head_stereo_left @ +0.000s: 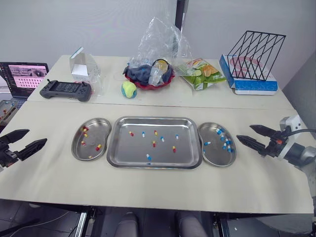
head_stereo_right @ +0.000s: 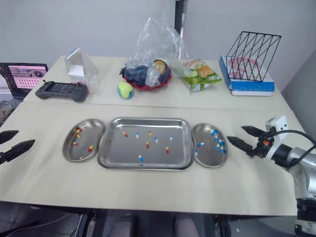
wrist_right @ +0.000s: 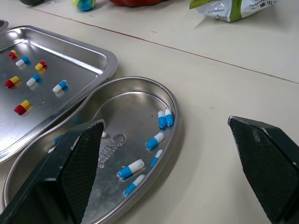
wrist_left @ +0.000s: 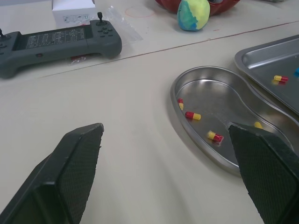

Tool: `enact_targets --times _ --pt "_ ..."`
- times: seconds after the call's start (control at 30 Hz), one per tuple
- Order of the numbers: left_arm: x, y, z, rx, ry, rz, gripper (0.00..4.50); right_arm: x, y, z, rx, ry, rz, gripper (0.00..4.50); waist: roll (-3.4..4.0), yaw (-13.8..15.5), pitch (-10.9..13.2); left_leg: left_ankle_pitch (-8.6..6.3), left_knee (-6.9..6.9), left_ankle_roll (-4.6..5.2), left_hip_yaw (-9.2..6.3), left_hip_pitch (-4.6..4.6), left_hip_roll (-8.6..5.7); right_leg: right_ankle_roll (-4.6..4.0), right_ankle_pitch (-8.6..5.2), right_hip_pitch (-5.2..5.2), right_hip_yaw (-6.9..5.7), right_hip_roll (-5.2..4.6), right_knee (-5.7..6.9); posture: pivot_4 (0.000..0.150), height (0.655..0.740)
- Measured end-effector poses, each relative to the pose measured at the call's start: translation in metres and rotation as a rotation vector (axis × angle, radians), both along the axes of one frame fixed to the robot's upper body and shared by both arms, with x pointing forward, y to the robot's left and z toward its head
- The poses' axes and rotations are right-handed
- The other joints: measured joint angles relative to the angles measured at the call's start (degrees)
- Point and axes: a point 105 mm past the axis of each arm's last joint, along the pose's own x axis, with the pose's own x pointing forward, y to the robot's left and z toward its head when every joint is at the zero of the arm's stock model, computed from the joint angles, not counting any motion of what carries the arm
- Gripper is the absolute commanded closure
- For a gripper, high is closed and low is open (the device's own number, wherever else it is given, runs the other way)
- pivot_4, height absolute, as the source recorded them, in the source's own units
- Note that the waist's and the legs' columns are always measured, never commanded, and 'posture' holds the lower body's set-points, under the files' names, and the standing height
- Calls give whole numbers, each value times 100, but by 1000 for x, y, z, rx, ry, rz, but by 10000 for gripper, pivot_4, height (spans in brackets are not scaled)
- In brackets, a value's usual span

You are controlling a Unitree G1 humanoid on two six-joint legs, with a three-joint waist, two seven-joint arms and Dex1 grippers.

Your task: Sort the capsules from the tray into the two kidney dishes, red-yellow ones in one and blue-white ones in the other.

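Dead centre of frame sits the rectangular steel tray (head_stereo_left: 123, 150). It's flanked by two steel kidney dishes: the left-hand dish (head_stereo_left: 75, 148) has red-yellow capsules in it, the right-hand dish (head_stereo_left: 234, 154) has blue-white ones.

My left claw (head_stereo_left: 37, 136) hovers at the left edge, and my right claw (head_stereo_left: 245, 132) hangs just right of the right-hand dish. Both are spread wide and holding nothing. I reckon I'm between picks with the sort partly done, since both colours lie scattered in the tray.

A blue-white capsule (head_stereo_left: 177, 137) lies in the tray's right half, handy for my right claw. A red-yellow capsule (head_stereo_left: 131, 133) lies toward the tray's upper left, handy for my left claw.

Next move, I'd say: reach in over a dish, come down with the fingers straddling one capsule. On slick steel it may skid.

All this rests on a beige table (head_stereo_left: 59, 173). A second table surface behind it, at the top of frame, carries a black wire rack (head_stereo_left: 256, 54), a red bowl (head_stereo_left: 140, 85) under a clear plastic bag (head_stereo_left: 158, 39), and a black handheld controller (head_stereo_left: 66, 90). A grey wall (head_stereo_left: 74, 24) stands beyond.
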Motion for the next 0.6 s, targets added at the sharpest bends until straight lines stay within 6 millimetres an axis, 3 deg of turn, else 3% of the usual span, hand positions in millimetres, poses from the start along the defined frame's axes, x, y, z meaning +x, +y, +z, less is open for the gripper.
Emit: enact_targets --times 0.33,0.47,0.5,0.6 --pt "0 2 -1 -5 13 0 133 7 -5 -12 -93 41 -83 0 0 -4 0 0 0 0 0 0 0 0 0 -1 0 0 0 1500 7174" --pt "8 -3 12 19 1 -43 133 6 -8 -13 -58 91 -105 0 0 32 0 0 0 0 2 0 0 0 0 -1 0 -1 -1 1500 7174" --pt "13 -7 16 26 -5 -70 133 5 -6 -11 -46 97 -98 0 -4 63 -2 -1 3 -3 73 15 30 -6 3 -28 29 4 3 1500 7174" --pt "29 -24 26 45 -19 -146 133 1 2 -3 -28 92 -74 0 -69 217 -21 -7 -47 0 602 110 209 -42 17 -142 286 83 15 1500 7174"
